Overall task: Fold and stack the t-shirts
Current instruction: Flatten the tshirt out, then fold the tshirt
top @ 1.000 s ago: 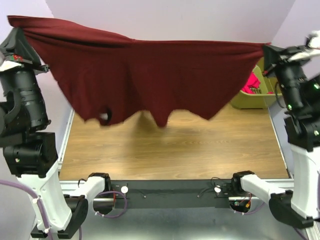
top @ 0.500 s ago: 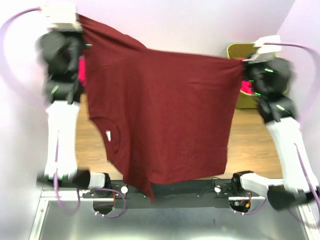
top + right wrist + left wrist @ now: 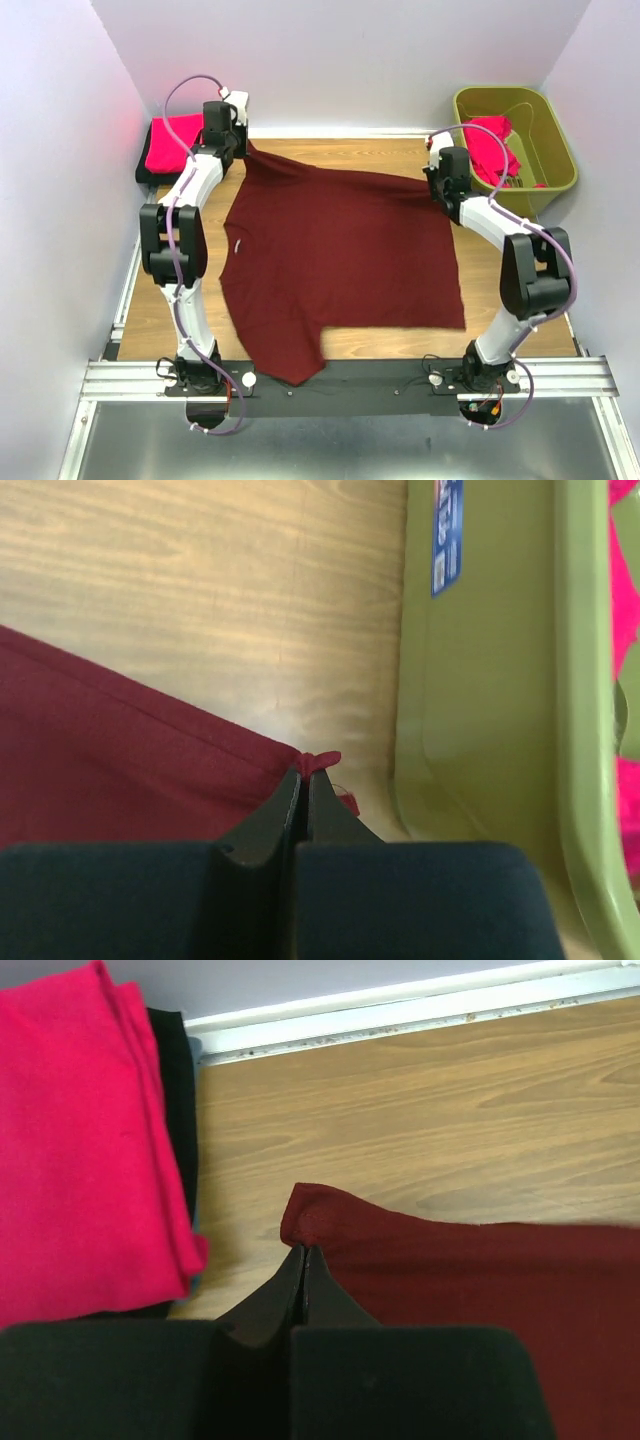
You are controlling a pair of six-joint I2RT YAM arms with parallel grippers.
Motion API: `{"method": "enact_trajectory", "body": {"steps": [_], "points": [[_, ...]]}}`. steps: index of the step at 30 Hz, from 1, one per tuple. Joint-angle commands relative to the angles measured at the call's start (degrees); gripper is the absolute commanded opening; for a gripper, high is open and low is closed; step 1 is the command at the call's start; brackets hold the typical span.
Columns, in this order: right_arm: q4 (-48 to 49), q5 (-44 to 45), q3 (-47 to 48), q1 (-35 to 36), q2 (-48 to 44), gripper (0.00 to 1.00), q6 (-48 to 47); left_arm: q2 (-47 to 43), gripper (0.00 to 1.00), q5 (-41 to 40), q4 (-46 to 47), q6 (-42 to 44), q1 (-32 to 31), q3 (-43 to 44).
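The dark maroon t-shirt lies with its near part on the wooden table and its far edge still held up by both grippers, its collar toward the left and a sleeve hanging over the near edge. My left gripper is shut on its far left corner. At the far right corner, close to the bin, my right gripper is shut on the cloth, and a small tuft pokes out past the tips. A folded bright pinkish-red t-shirt rests on a black one at the far left, just left of my left gripper.
An olive-green plastic bin stands at the far right corner with pinkish-red cloth inside; its wall is right beside my right fingers. The back wall runs just beyond both grippers.
The maroon shirt hung in the air between the raised arms; both arms have since swung forward and down, laying its near part on the table, with the far edge still held up. Both grips have held.
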Motion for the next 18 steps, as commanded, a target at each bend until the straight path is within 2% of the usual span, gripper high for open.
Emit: {"method": "enact_trajectory", "body": {"steps": [1, 11, 18], "points": [[8.17, 1.54, 3.59, -0.51, 4.89, 0.05, -1.66, 1.71, 0.00, 1.02, 4.99, 0.41, -0.16, 4.61], [8.26, 1.18, 6.50, -1.47, 9.12, 0.05, -1.31, 1.81, 0.00, 0.75, 2.62, -0.55, -0.25, 4.44], [8.17, 3.64, 7.20, -2.44, 8.86, 0.06, -1.66, -3.37, 0.00, -0.04, 0.33, -4.42, -0.34, -1.97]]}}
